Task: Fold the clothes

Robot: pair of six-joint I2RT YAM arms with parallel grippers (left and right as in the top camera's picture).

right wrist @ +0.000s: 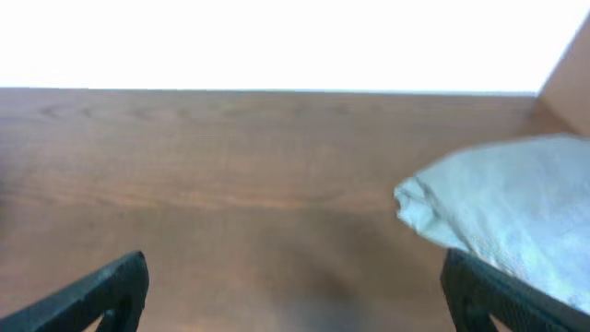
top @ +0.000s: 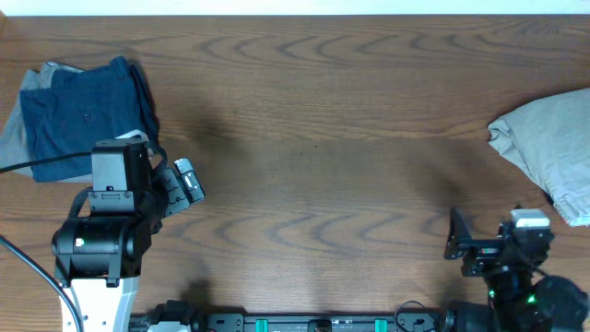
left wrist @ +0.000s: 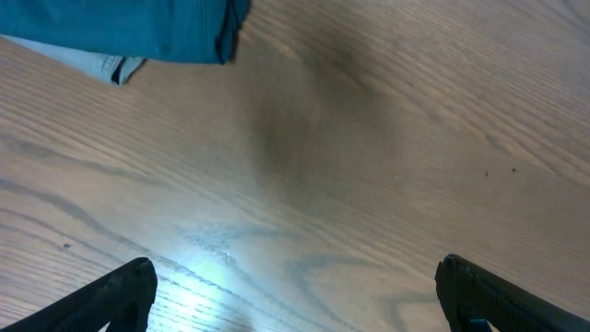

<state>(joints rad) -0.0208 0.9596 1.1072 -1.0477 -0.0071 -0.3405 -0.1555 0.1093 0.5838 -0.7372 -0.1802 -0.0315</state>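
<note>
clothes (top: 553, 148) | khaki trousers (right wrist: 516, 212) cut by right edge | navy garment (top: 83, 115) covers grey one (top: 11, 138) | both jaws released

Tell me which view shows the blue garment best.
Overhead: nearly all of the blue garment shows, lying on a grey one at far left. The left wrist view catches only its edge. The right wrist view shows none of it.

Left pincer (left wrist: 295, 295) wide open; right pincer (right wrist: 295, 293) open too, well above the table.
</note>
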